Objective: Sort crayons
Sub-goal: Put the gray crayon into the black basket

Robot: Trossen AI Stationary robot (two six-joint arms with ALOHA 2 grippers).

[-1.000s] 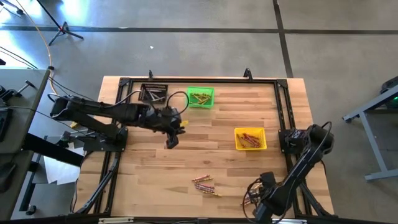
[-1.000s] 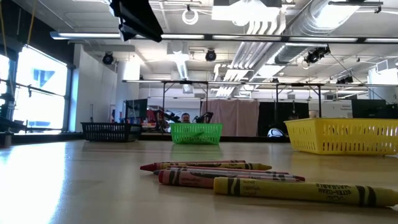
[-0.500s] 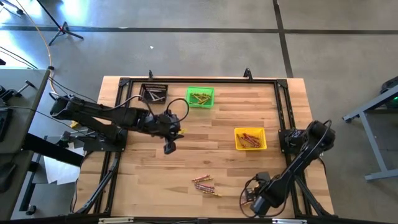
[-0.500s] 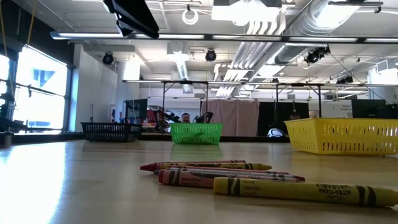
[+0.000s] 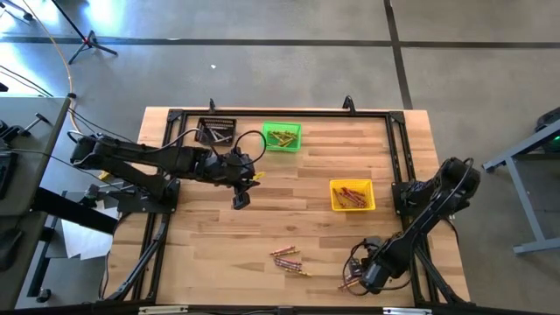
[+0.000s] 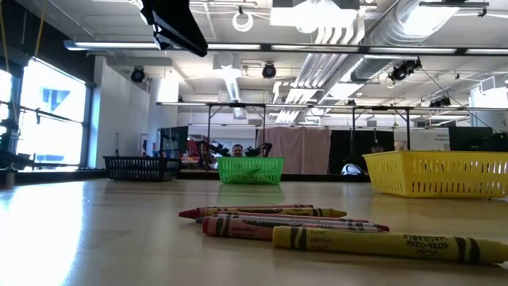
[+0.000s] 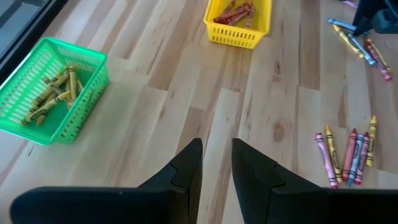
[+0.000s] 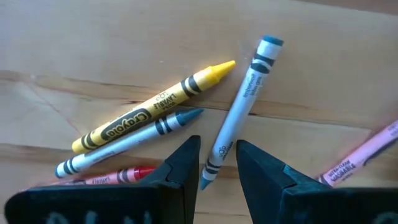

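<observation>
Right pincer (image 8: 211, 155) has descended over the blue crayon (image 8: 239, 115), jaws slightly spread, nothing gripped. Left pincer (image 7: 216, 163) hovers mid-worktop, likewise empty. Pickup is imminent.

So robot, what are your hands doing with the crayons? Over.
Left hand open, empty, mid-table. Right hand open, low over blue crayon. Loose crayons unsorted. Nothing blocking.

Both arms are dark, jointed tubes trailing looped black cables, the left gripper (image 7: 216, 163) and right gripper (image 8: 217, 158) each ending in two black, wedge-shaped, angular fingers.
</observation>
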